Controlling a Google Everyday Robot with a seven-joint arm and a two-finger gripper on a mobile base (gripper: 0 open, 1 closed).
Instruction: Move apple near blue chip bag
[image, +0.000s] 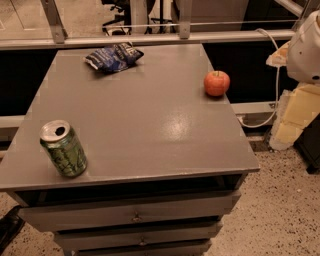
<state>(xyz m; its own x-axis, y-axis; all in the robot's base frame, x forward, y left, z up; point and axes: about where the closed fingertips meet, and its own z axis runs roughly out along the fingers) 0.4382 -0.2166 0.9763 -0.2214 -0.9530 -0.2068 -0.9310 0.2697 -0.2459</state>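
Note:
The apple (217, 83) is small, round and red-orange. It sits near the right edge of the grey table top (150, 125). The blue chip bag (114, 56) is a crumpled dark blue foil bag with white markings, lying flat at the far middle-left of the table. The apple is well apart from the bag, to its right and a bit nearer. A white rounded part of my arm (306, 50) shows at the upper right edge, off the table. My open gripper is in view just below it.
A green soda can (63, 148) stands tilted at the front left corner of the table. Drawers (135, 216) sit under the top. A white cable (274, 75) and my pale gripper fingers are to the right, over a speckled floor. A rail (150, 39) runs behind the table.

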